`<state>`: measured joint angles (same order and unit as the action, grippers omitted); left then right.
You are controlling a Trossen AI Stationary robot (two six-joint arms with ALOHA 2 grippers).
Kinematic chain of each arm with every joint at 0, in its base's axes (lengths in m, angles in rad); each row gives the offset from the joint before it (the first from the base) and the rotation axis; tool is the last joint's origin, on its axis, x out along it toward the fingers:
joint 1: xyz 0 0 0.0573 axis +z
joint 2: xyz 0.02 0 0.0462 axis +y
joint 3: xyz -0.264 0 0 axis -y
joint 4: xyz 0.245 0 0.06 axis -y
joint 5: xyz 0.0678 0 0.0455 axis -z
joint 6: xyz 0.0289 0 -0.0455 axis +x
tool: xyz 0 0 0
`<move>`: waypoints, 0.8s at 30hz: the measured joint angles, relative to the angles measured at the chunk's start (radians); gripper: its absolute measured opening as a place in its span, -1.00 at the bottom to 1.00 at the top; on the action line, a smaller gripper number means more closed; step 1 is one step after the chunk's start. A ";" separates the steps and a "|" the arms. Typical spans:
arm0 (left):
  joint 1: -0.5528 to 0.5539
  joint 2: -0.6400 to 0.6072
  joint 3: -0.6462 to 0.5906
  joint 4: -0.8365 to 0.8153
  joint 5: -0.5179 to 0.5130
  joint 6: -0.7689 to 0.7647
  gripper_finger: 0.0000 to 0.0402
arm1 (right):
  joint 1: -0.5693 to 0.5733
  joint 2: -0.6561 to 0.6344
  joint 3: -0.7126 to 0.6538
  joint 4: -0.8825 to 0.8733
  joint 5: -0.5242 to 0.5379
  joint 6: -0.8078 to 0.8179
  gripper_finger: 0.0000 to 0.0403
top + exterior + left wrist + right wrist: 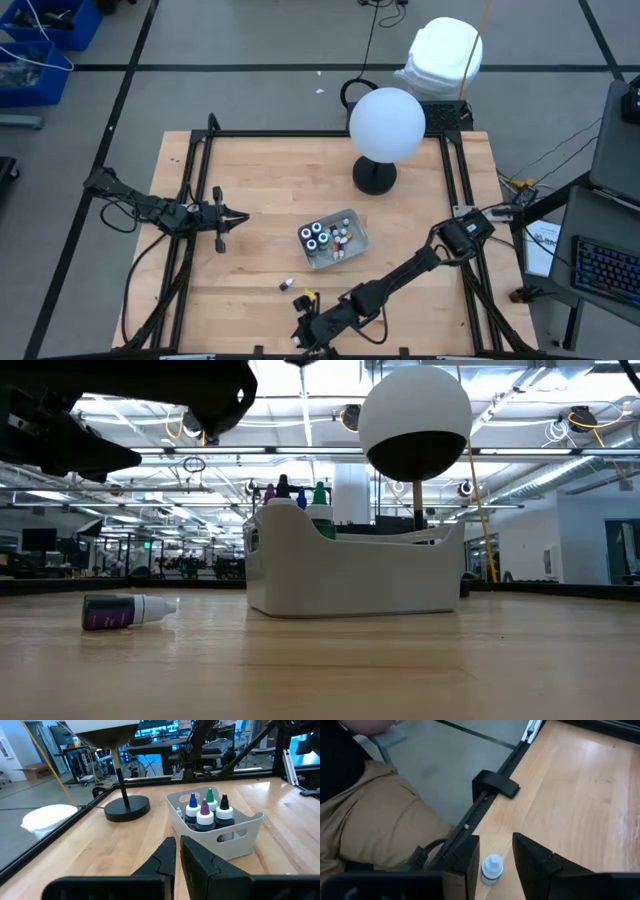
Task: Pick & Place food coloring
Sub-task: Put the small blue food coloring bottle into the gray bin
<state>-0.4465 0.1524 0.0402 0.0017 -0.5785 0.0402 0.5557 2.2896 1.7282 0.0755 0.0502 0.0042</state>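
The food coloring bottles, with blue, green, purple and black tips [205, 812], stand upright in a white handled bin [239, 834] at mid-table [333, 238]. A purple-labelled bottle [125, 610] lies on its side on the bare wood [287, 285]. A small white-capped bottle [491, 868] sits between the open fingers of my right gripper [495, 842], close to the table's near edge [303, 325]. My left gripper [178, 846] is shut and hovers left of the bin [238, 216], pointing at it. My right gripper's fingers stand on either side of the white-capped bottle [492, 862]. The bottle is narrower than the gap, and I cannot tell whether either finger touches it.
A lamp with a white globe [386, 124] stands on a black round base [374, 177] behind the bin. A black frame rail with a bracket [495, 782] runs along the near edge, and a person's tan-clad leg [380, 825] is just beyond it. Bare wood lies between the bin and the left gripper.
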 joint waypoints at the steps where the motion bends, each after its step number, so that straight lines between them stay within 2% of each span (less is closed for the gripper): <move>1: 0.000 0.000 0.000 0.000 0.000 0.001 -0.82 | -0.002 0.001 0.001 -0.005 0.000 -0.001 -0.44; 7: 0.000 0.000 0.000 0.000 0.000 0.006 -0.82 | -0.005 0.003 0.001 -0.042 0.032 -0.001 -0.38; 14: 0.000 0.000 0.000 0.001 0.000 0.005 -0.82 | -0.004 0.068 -0.001 0.010 0.011 0.010 -0.32; 24: 0.000 0.000 0.000 0.001 0.000 0.006 -0.82 | -0.002 0.067 -0.001 0.033 0.004 0.006 -0.30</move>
<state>-0.4465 0.1524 0.0402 0.0027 -0.5785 0.0460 0.5537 2.3569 1.7275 0.1081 0.0540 0.0101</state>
